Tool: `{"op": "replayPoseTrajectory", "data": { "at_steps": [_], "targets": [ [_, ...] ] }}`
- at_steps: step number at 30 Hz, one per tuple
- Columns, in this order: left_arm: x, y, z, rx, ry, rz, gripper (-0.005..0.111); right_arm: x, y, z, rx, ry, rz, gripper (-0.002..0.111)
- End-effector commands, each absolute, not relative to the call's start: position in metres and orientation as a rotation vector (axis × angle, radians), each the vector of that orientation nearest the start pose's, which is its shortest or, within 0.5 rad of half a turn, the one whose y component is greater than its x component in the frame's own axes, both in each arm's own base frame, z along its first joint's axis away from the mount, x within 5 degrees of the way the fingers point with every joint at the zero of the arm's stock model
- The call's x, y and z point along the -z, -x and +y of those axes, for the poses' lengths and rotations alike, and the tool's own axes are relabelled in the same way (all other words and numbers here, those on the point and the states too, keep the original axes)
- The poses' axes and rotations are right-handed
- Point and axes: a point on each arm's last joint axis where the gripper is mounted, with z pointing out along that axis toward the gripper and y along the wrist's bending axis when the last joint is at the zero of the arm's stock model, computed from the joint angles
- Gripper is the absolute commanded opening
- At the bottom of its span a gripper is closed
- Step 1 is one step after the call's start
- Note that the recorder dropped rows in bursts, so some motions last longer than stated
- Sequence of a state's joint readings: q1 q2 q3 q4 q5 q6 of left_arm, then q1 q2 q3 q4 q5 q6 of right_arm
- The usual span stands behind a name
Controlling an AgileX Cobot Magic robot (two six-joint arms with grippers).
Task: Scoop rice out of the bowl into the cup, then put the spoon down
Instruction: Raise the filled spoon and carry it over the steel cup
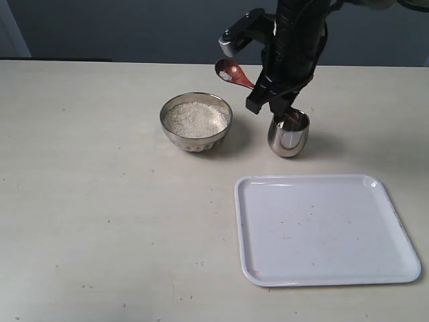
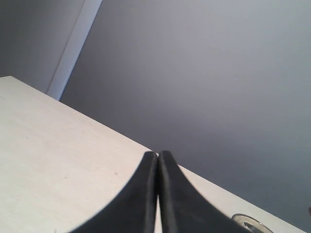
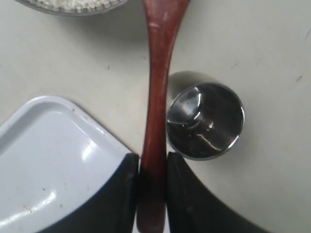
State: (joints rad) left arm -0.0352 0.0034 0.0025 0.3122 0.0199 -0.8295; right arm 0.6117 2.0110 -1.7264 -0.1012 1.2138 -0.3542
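The steel bowl (image 1: 196, 121) holds a heap of white rice (image 1: 196, 119) left of the steel cup (image 1: 289, 135). My right gripper (image 1: 268, 100) hangs just above the cup, shut on the handle of the reddish-brown spoon (image 1: 233, 72). The spoon's oval end points up and left above the table, with a few grains in it. In the right wrist view the spoon (image 3: 156, 111) runs between the fingers of the right gripper (image 3: 151, 160), beside the cup (image 3: 205, 121), whose inside looks dark and bare. The bowl's rim (image 3: 73, 8) shows at the frame's edge. My left gripper (image 2: 158, 154) is shut on nothing.
A white tray (image 1: 325, 228) lies in front of the cup, also seen as the tray's corner (image 3: 53, 155) in the right wrist view. Small dark marks dot the pale table (image 1: 100, 221). The left wrist view shows table, a dark wall, and a steel rim (image 2: 250, 223) at the edge.
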Motion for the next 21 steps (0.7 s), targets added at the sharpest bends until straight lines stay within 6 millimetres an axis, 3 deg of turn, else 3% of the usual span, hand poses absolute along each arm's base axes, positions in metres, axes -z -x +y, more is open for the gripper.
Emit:
{"op": "replayPoseTrajectory", "data": {
  "at_steps": [1, 9, 16, 21],
  "targets": [
    [-0.213, -0.056, -0.002, 0.437, 0.36, 1.463, 0.0, -0.249, -0.347, 0.213, 0.114, 1.383, 2.65, -0.001],
    [-0.213, -0.056, -0.002, 0.437, 0.36, 1.463, 0.0, -0.254, -0.333, 0.17, 0.116, 1.293, 2.739, -0.001],
    [-0.213, -0.056, -0.002, 0.437, 0.36, 1.463, 0.0, -0.267, -0.318, 0.153, 0.229, 1.307, 2.706, -0.001],
    [-0.213, -0.056, -0.002, 0.437, 0.36, 1.463, 0.0, -0.257, -0.31, 0.146, 0.273, 1.342, 2.737, -0.001]
  ]
}}
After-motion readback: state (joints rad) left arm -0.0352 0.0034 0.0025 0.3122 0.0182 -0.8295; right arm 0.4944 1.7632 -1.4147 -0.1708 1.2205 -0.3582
